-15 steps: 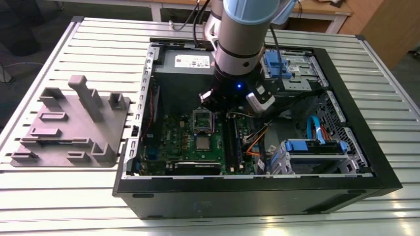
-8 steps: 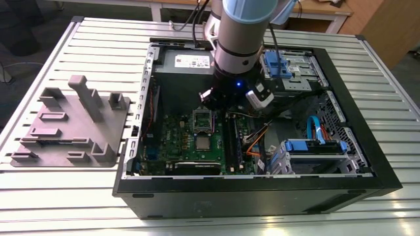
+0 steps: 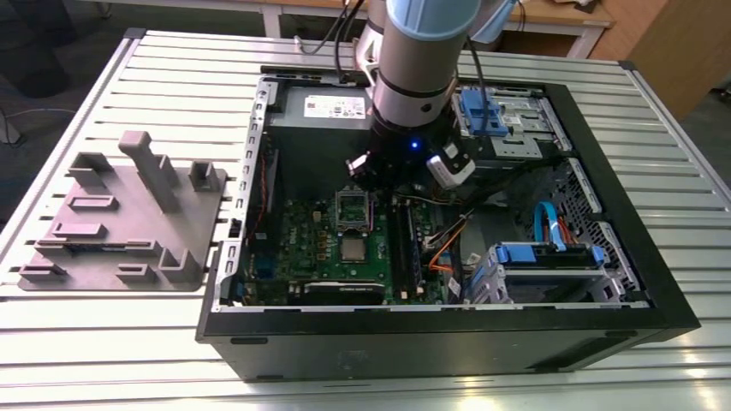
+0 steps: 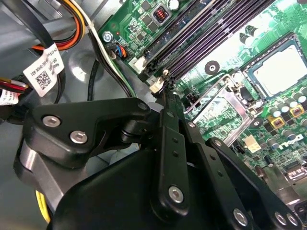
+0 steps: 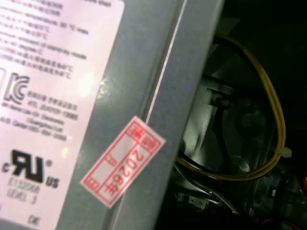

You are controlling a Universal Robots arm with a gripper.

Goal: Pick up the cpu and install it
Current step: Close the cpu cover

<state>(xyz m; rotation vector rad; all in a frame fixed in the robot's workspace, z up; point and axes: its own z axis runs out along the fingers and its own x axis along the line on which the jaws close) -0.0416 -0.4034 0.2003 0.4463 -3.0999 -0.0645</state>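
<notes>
Black linkage gripper, fingers closed and empty, above motherboard beside the metal-framed socket; small silver square cpu sitting in that socket on green motherboard. Best approached vertically, jaws opened first.

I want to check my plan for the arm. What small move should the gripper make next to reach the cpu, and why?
Probably a short sideways shift to bring the gripper over the cpu, before any descent. In the second wrist view the gripper hangs by the memory slots, while the cpu lies apart from it in its socket, untouched.
</notes>
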